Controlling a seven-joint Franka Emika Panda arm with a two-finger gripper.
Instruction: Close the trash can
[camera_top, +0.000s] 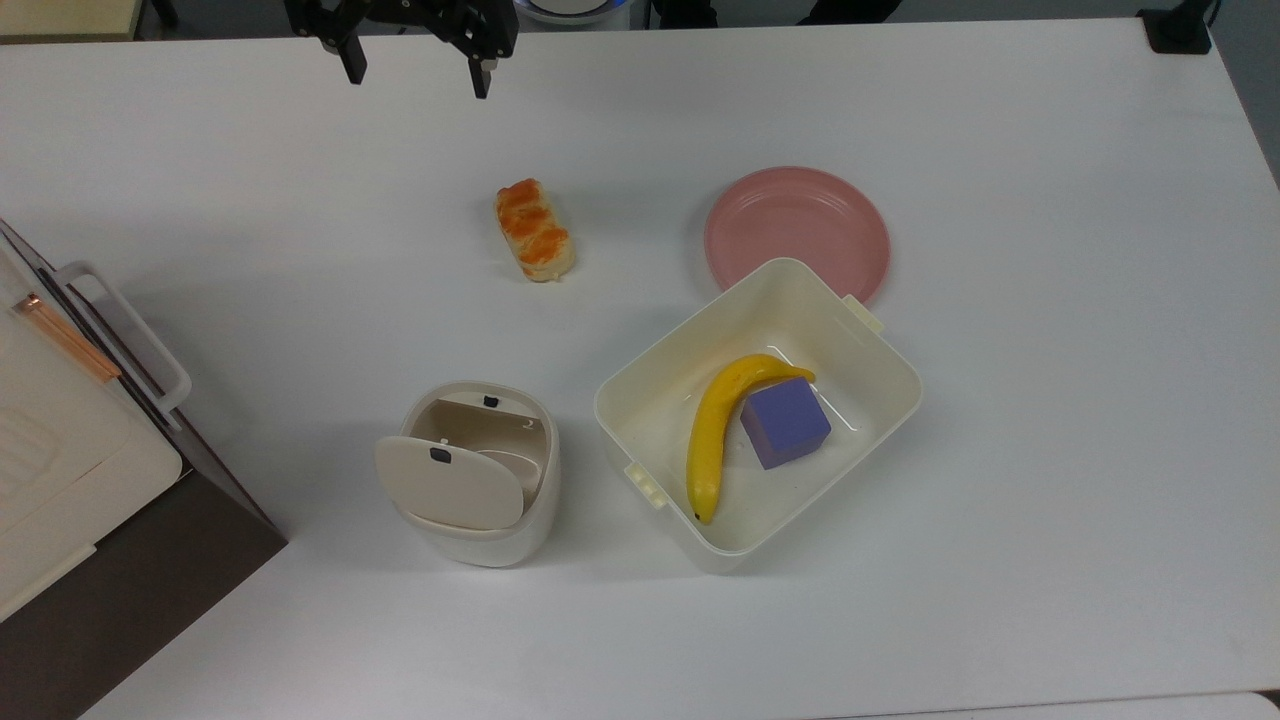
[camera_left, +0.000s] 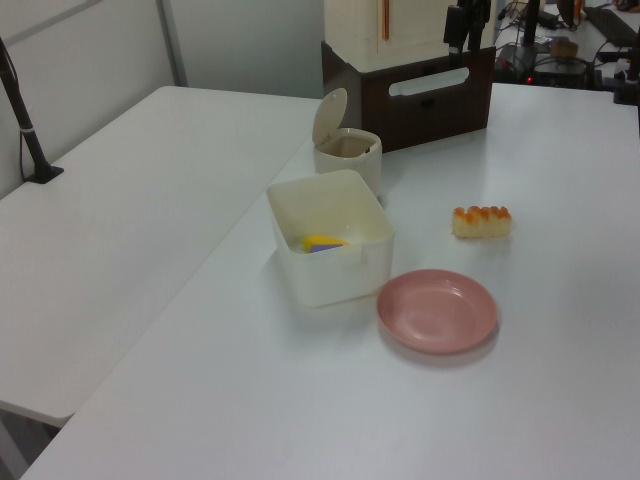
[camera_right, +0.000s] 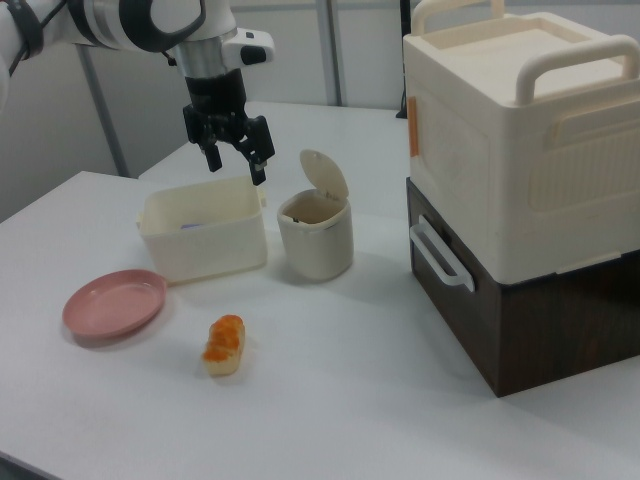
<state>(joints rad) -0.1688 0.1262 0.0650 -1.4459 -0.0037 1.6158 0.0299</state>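
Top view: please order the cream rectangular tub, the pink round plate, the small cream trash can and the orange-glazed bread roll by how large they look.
1. Cream rectangular tub
2. Pink round plate and small cream trash can: look alike, not ranked
3. Orange-glazed bread roll

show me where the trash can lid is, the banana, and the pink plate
trash can lid (camera_top: 452, 482), top view, middle of the raised beige flap.
banana (camera_top: 712, 440), top view, middle of the yellow curve, inside the cream tub.
pink plate (camera_top: 797, 228), top view, bare centre of the dish.
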